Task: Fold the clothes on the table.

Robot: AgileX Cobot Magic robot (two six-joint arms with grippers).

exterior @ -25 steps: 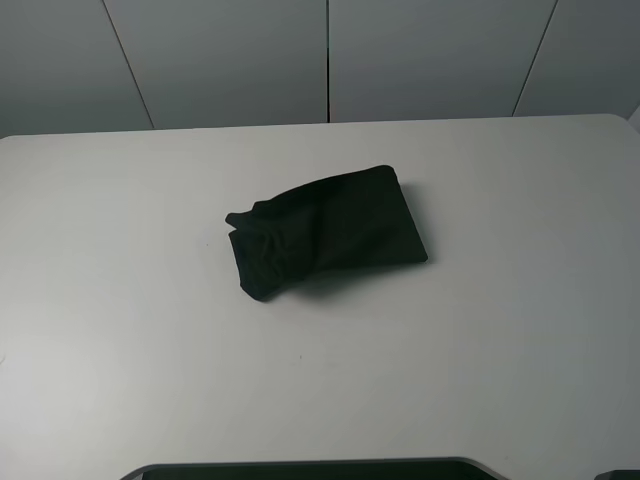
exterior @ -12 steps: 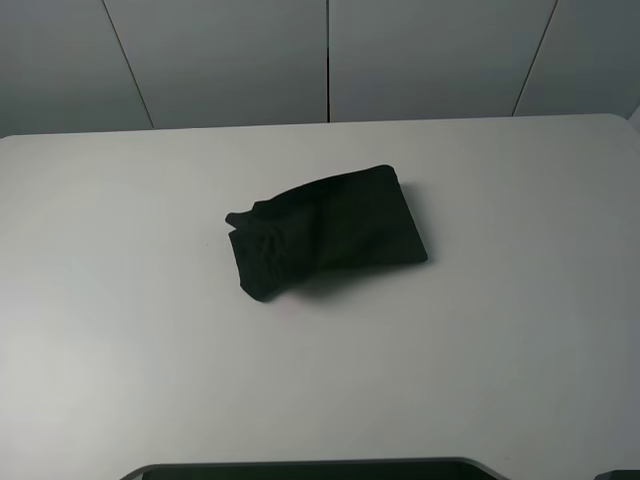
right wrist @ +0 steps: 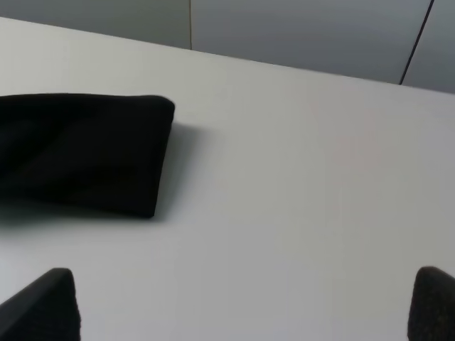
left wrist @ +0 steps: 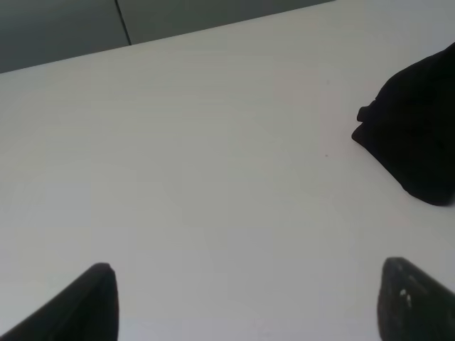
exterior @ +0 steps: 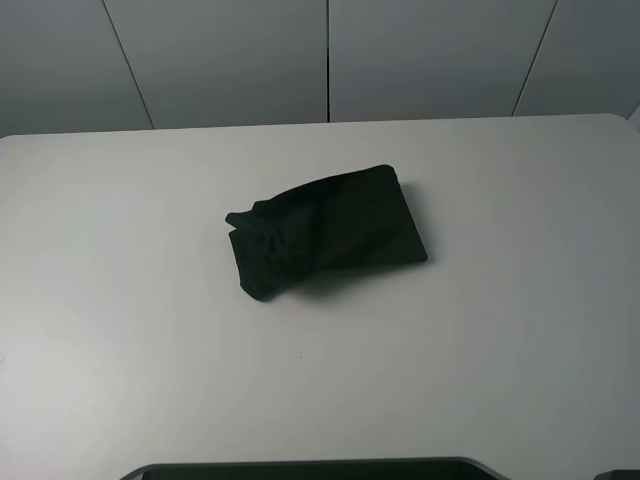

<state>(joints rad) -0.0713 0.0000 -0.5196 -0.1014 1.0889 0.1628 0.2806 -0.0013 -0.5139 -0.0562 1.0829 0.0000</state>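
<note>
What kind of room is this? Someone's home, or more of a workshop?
Probably a lab or test room, not a home. A bare white table holds only one folded black T-shirt, plain grey wall panels stand behind it, and two open grippers wait above the tabletop.

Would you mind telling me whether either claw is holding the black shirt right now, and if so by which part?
Nothing is held. The left claw and right claw are both open above bare table, clear of the folded shirt.

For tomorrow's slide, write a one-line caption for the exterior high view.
A folded black cotton T-shirt lies bundled near the middle of a large white table, no gripper touching it.
</note>
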